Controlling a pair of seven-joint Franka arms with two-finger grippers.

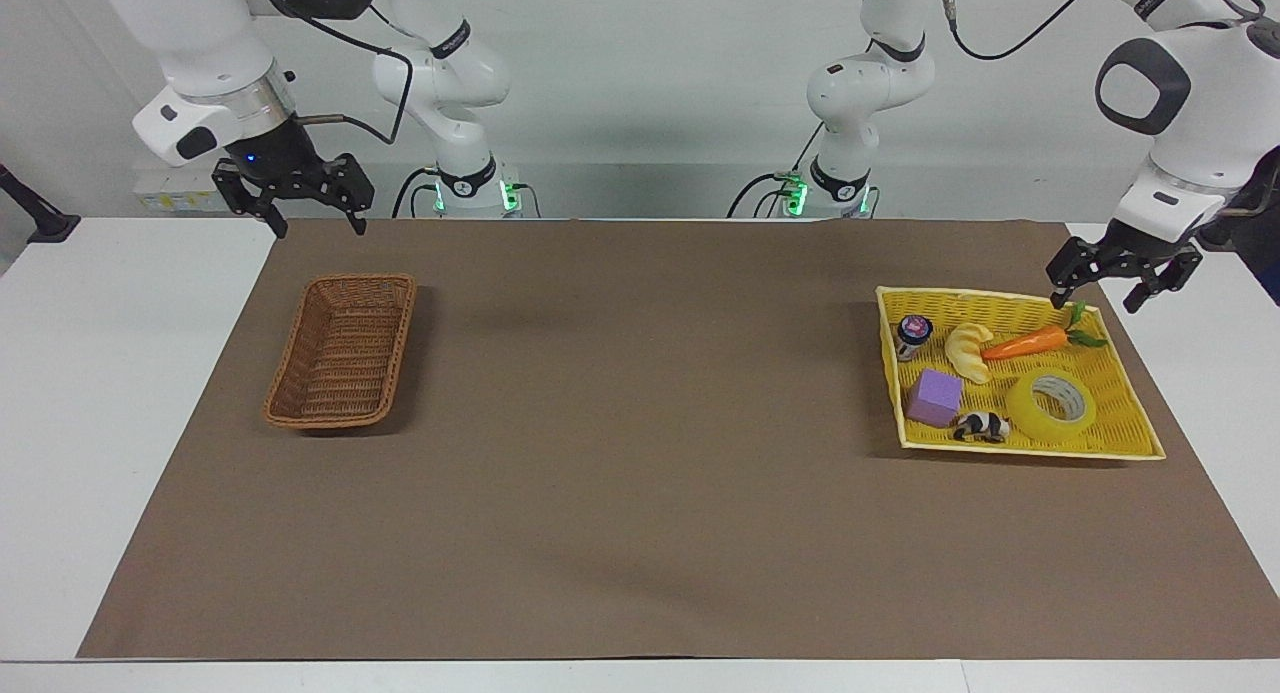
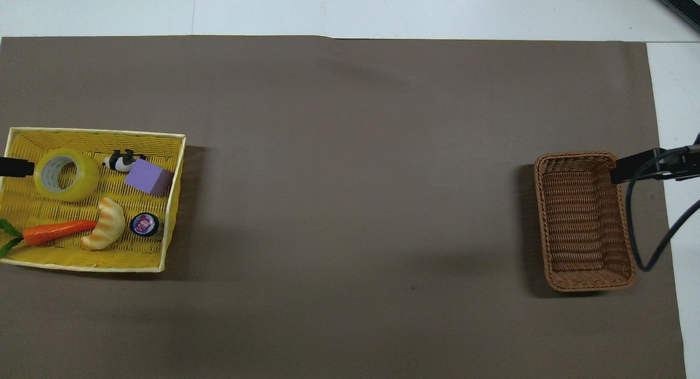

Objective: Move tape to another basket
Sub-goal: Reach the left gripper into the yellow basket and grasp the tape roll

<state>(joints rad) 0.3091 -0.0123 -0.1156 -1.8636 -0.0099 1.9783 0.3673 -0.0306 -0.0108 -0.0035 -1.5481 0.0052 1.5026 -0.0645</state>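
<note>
The tape (image 1: 1025, 414) (image 2: 85, 183), a yellow roll with a white core, lies flat in the yellow basket (image 1: 1122, 415) (image 2: 33, 210) at the left arm's end of the table. My left gripper (image 1: 1097, 302) hangs open and empty over that basket's outer side, near the tape. One of its fingers (image 2: 16, 167) shows at the overhead view's edge. The brown wicker basket (image 1: 291, 358) (image 2: 542, 220) stands empty at the right arm's end. My right gripper (image 1: 318, 229) waits open over the mat's edge by the brown basket.
Sharing the yellow basket with the tape are a carrot (image 1: 1025, 344), a croissant (image 1: 968, 351), a purple cube (image 1: 935, 396), a small jar (image 1: 912, 334) and a black-and-white animal figure (image 1: 981, 427). A brown mat (image 1: 640, 443) covers the table.
</note>
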